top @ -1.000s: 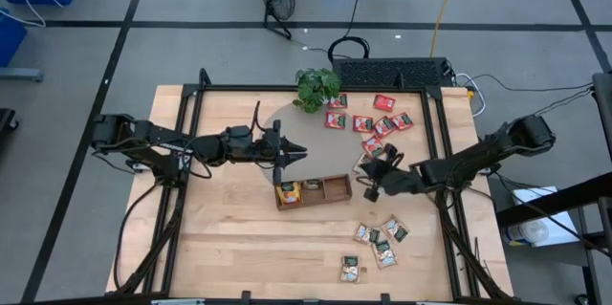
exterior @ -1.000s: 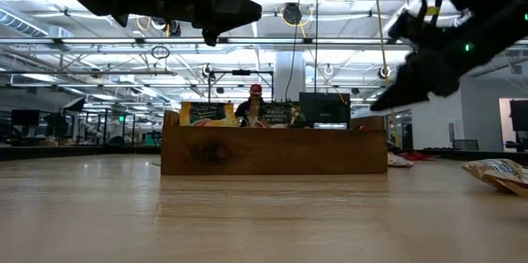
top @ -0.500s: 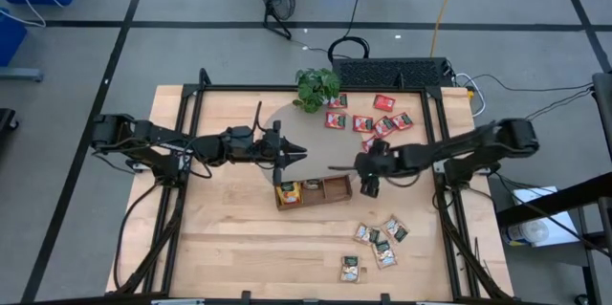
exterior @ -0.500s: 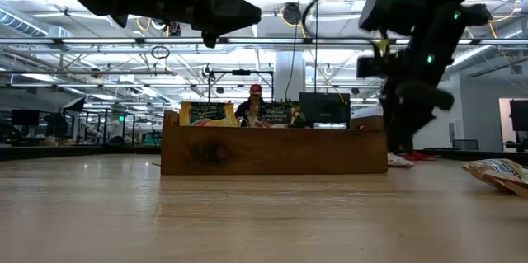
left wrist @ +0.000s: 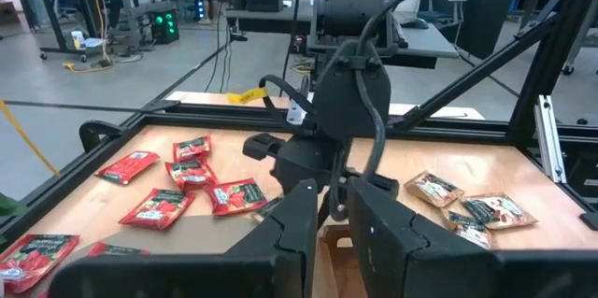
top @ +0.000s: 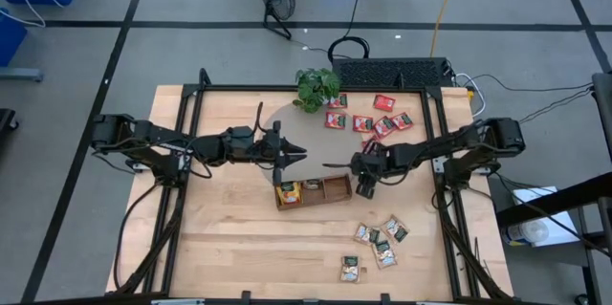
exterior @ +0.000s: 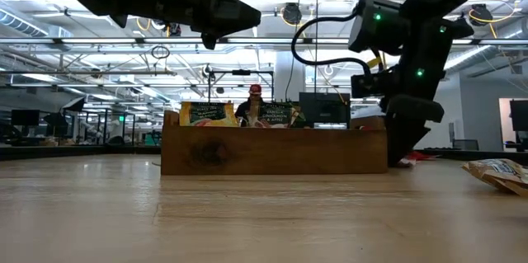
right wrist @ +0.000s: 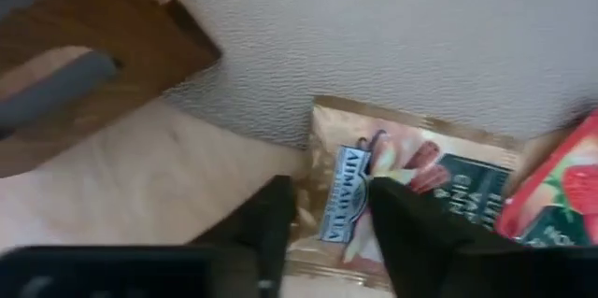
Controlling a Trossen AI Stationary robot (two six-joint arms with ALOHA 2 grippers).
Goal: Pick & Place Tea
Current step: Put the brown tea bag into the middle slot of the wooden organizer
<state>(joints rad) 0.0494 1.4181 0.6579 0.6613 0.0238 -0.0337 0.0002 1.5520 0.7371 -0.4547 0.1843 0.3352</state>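
The left gripper [top: 304, 155], its dark fingers nearly closed and carrying nothing visible, hovered above the left end of the long, compartmented wooden tray [top: 337, 197], where an orange-yellow and a beige tea packet [top: 288, 191] already stood. Just beyond the tray's right end, the right gripper [top: 364, 188] pointed down at the table, its two fingers [right wrist: 269, 216] parted and straddling a beige packet with a green and blue label [right wrist: 402, 193] that lay flat, partly on the grey mat. Nothing was lifted yet.

The risk appeared to lie in that grasp: a thin, flat packet could slip from under the fingertips or be pushed along the mat rather than pinched. A red packet [right wrist: 561, 205] touched its edge and might be dragged or caught as well. More red packets [top: 375, 119] lay behind the tray near the small leafy green potted plant [top: 316, 87], and beige ones [top: 379, 242] in front of the tray.
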